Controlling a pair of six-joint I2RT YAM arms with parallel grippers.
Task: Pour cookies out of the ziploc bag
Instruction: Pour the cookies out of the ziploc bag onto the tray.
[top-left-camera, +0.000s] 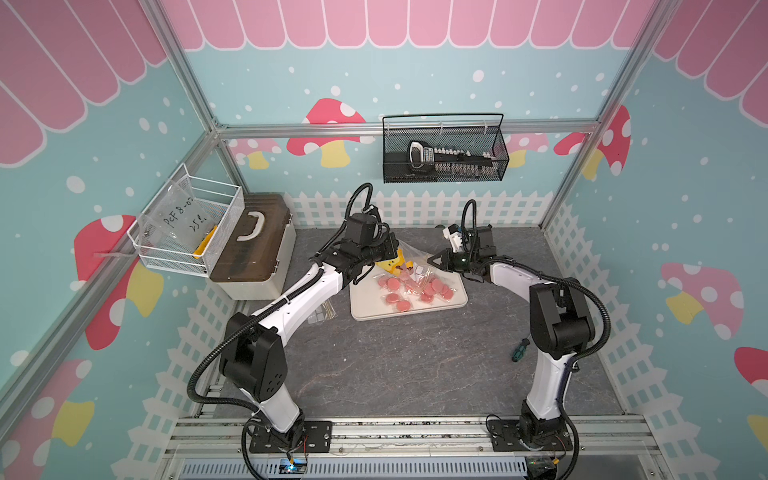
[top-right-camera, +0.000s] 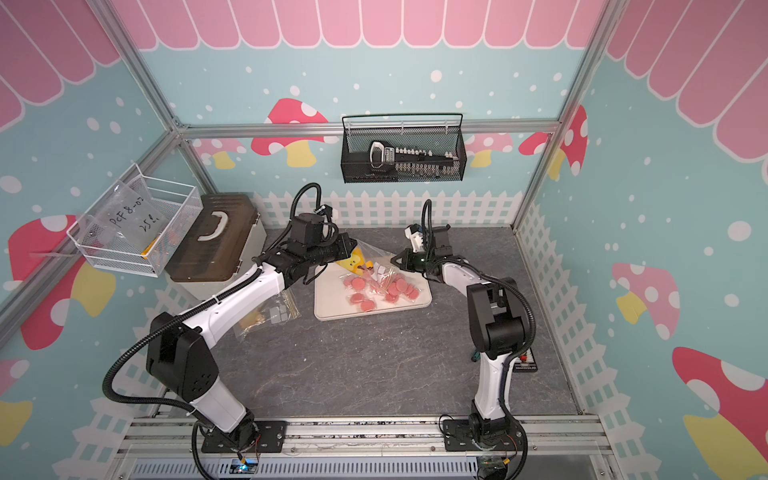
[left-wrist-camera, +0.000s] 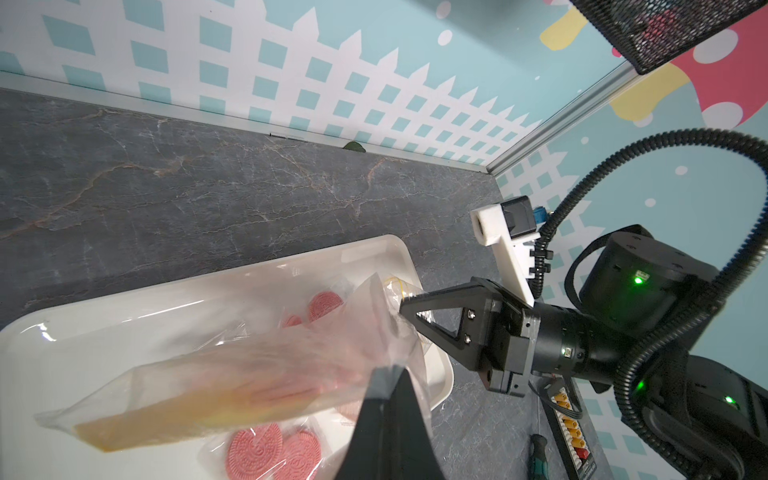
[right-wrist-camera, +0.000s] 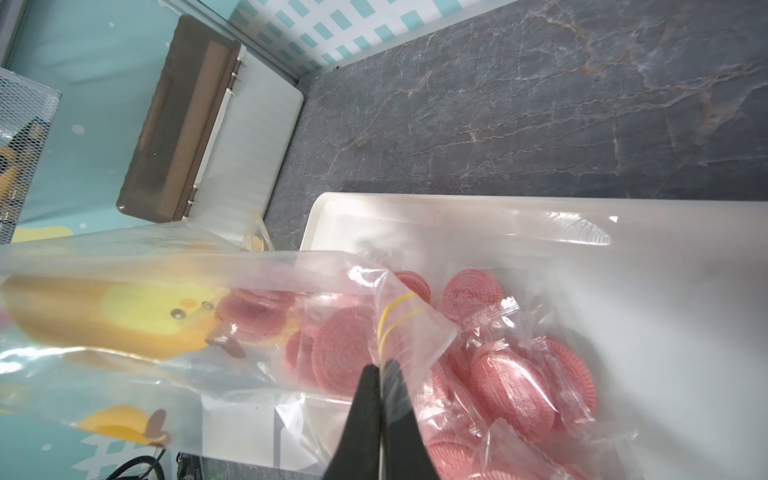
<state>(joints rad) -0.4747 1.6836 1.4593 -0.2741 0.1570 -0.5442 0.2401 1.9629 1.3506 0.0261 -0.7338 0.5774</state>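
Observation:
A clear ziploc bag (right-wrist-camera: 166, 324) hangs tilted over the white tray (top-left-camera: 365, 307), stretched between both grippers. My left gripper (left-wrist-camera: 386, 370) is shut on one part of the bag's edge. My right gripper (right-wrist-camera: 380, 368) is shut on the edge by the yellow zip line, and it also shows in a top view (top-left-camera: 430, 261). Many pink cookies (top-left-camera: 415, 289) lie on the tray, several in clear wrappers (right-wrist-camera: 511, 382). A few pink cookies (right-wrist-camera: 345, 353) are still inside the bag, which has a yellow duck printed on it.
A brown-lidded white box (top-left-camera: 253, 245) and a white wire basket (top-left-camera: 187, 224) stand at the back left. A black mesh basket (top-left-camera: 444, 153) hangs on the back wall. Another clear bag (top-right-camera: 270, 313) lies under the left arm. A green screwdriver (top-left-camera: 519, 351) lies by the right arm.

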